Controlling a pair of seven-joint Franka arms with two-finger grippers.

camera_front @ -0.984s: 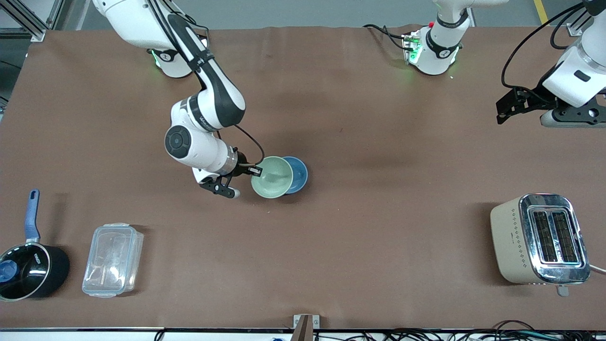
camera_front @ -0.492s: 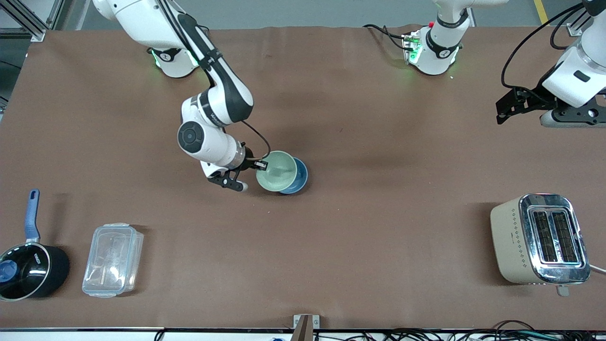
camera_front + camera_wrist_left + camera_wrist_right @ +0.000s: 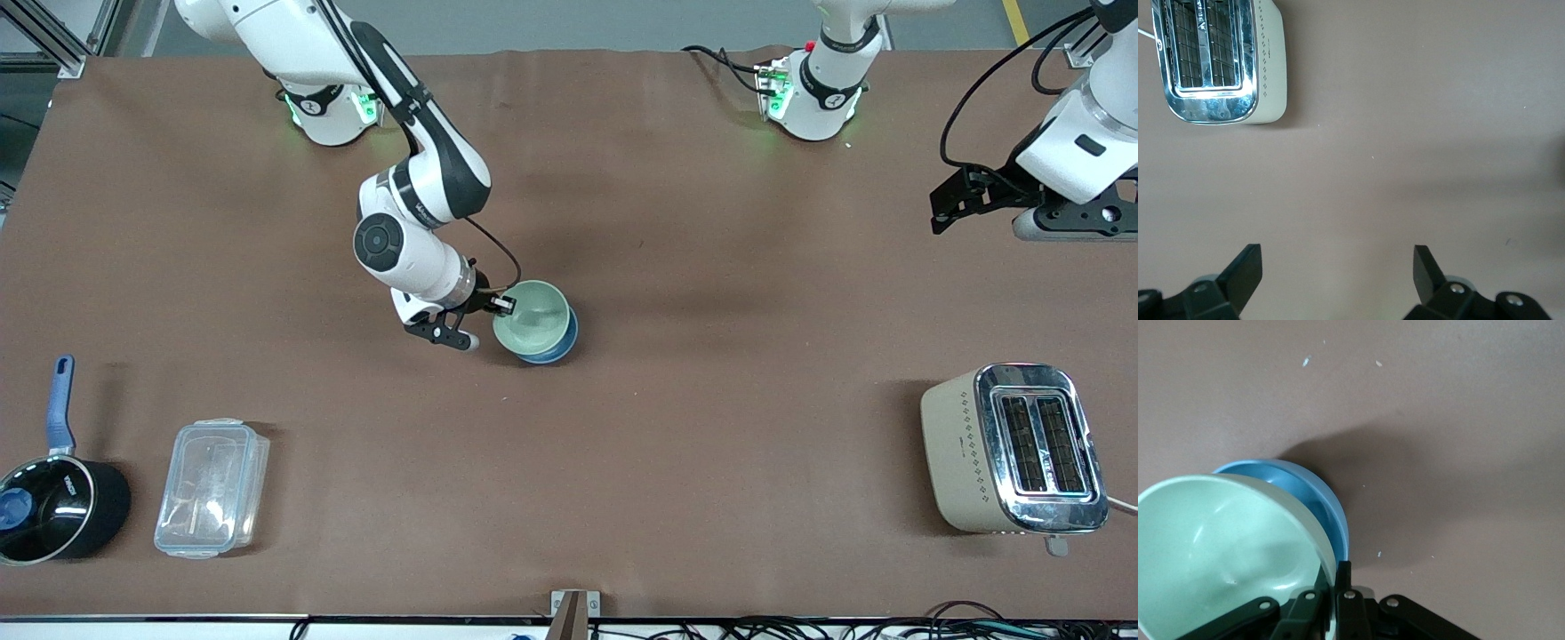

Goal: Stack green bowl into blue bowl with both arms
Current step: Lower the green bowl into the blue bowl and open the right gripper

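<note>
Since second ago: right arm swings toward left arm's end of table, carrying small glossy mint-green bowl (image 3: pixel 532 316) from beside small smooth sky-blue bowl (image 3: pixel 560 342) to nearly over it, tilted. Right hand (image 3: pixel 500 304) clamped on green rim. Stack almost seated, release pending. Left hand (image 3: pixel 1337 270) waits spread wide over bare brown table (image 3: pixel 711 267).

A brown mat (image 3: pixel 676 427) covers the whole table, creased slightly along its edge nearest the arm bases. A grey floor (image 3: pixel 578 22) shows past that edge, with a yellow stripe (image 3: pixel 1012 20) painted on it and aluminium framing (image 3: pixel 53 40) at one corner. Along the table's edge nearest the front camera runs a pale strip with tangled black cables (image 3: pixel 889 629) and a small metal bracket (image 3: pixel 573 609). Light is even, shadows soft
</note>
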